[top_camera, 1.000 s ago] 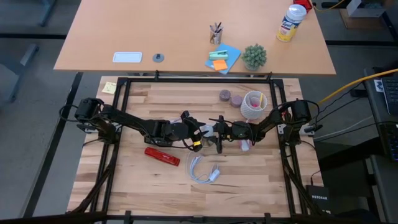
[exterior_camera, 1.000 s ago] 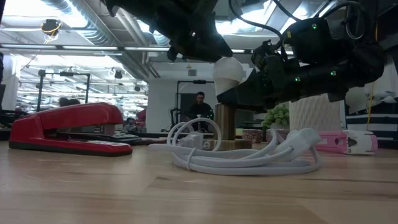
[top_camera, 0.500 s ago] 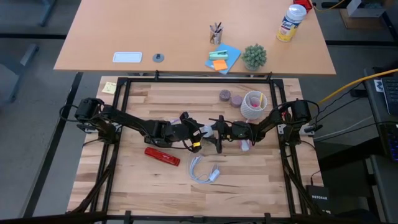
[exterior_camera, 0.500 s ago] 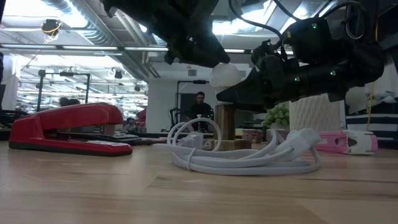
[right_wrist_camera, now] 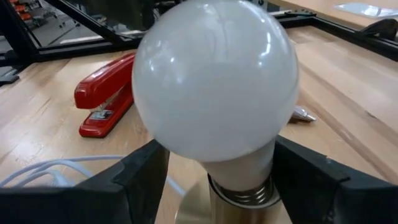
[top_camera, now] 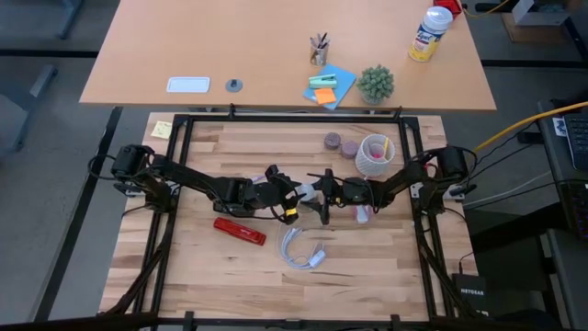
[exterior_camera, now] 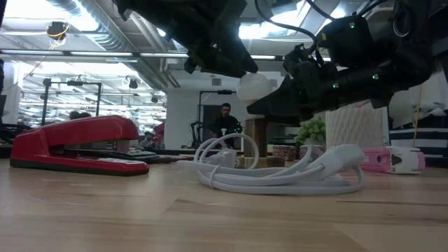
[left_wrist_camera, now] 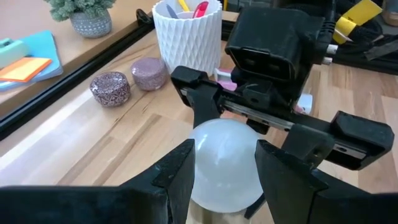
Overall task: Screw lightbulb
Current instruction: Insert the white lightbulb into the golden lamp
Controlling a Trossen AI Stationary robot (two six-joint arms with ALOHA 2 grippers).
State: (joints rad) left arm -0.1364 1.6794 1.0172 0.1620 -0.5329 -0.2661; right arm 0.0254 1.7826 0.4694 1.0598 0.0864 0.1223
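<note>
White lightbulb sits clamped by your left gripper at table centre, while the right gripper, from 3 o'clock, has just spread wide and released it, ready to regrip.

My wooden table held many things. A red stapler lay just below my left pincer. A white cord lay curled below both pincers. Two small round pots and a white cup stood behind my right pincer.
</note>
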